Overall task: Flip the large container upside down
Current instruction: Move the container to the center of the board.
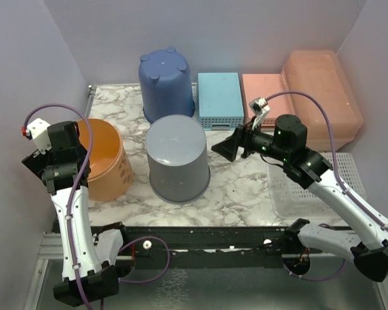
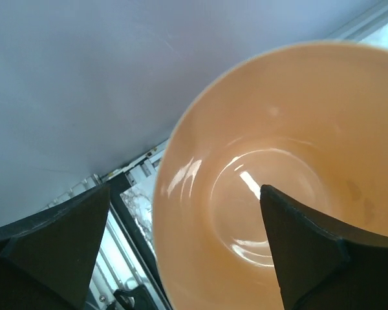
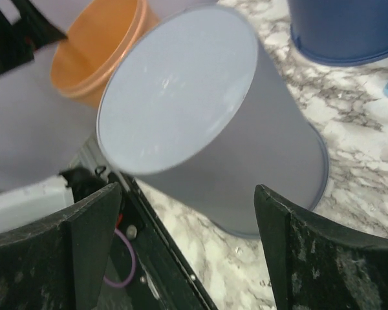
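Our left gripper (image 2: 184, 194) has its jaws spread wide with nothing clamped; the orange bucket's (image 2: 278, 161) rim runs between them, one finger over the inside and one outside, and we cannot tell whether either touches it. Our right gripper (image 3: 187, 190) is also wide apart and empty, aimed left at the grey bucket (image 3: 200, 116), which stands mouth down a little ahead of it. The container (image 1: 323, 97) is the orange bucket at the left of the table (image 1: 246, 187), right at our left gripper. It shows its open mouth upward. With neither arm gripping it, we judge the turn as not yet started: the grip and the flip look left to do, most likely for the left arm, which is nearer and already at the rim. All three views show the container. The left wrist view gives the bucket's glossy, empty inside, and the right wrist view gives the grey bucket's closed top.
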Available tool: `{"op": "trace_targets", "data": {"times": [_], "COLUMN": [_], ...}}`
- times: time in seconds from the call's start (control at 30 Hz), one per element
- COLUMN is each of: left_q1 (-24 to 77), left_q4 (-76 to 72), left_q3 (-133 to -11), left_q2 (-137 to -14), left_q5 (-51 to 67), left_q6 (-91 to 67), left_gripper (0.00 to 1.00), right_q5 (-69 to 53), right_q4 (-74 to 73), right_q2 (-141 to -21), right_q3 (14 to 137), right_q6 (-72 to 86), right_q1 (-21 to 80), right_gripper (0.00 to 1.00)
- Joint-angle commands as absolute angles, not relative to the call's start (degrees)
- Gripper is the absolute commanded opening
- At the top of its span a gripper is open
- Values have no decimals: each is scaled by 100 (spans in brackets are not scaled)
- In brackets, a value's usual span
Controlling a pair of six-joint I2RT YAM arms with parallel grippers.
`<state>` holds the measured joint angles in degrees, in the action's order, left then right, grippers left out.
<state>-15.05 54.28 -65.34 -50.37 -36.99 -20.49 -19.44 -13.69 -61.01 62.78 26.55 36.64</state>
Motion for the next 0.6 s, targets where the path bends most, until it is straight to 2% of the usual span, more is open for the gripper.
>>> {"op": "trace_targets", "data": {"times": [0.0, 0.1, 0.23, 0.43, 0.57], "left_q1": [-1545, -1546, -1542, -1537, -1531], "left_q4": [5470, 5468, 5380, 4941, 4546], "left_q3": [-7422, -7844, -8135, -8253, -8103], "left_q2": [-4995, -4982, -5068, -5155, -5128], "left_q5": [-3904, -3579, -2583, -370, 624], "left_q6": [-2083, -2154, -2255, -2456, -2847], "left_gripper": [99, 99, 99, 99, 99], "right_q5": [-2894, -3372, -3604, -3581, -3265], "right_q4": [-1561, -1296, -857, -571, 36], "right_q2": [-5621, -5390, -5424, -6154, -6551], "right_q3": [5553, 5072, 4559, 4622, 4715], "right_q6": [2001, 2084, 2433, 2563, 2808], "right_q1": [3666, 3666, 3678, 3801, 4134], "right_gripper": [86, 82, 78, 74, 74]}}
